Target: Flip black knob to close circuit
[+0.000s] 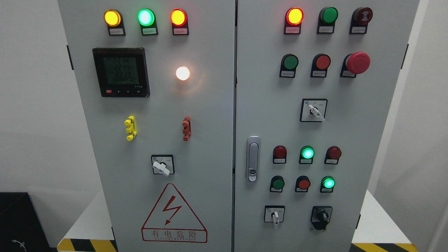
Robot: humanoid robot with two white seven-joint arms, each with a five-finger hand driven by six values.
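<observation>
Neither of our hands in frame, so we cannot tell finger state or hold; nothing gripped in sight. Black knob (321, 217) sits low right on right cabinet door (378, 140), lever pointing down, untouched. White selector switch (275, 215) just left of it, lit green lamp (328, 183) above, door latch (253, 158) further left near centre seam. We judge task at start: reach step not begun. Next move needs hand brought up to lower right corner, fingers closing around knob lever, then twist, avoiding neighbouring white selector
</observation>
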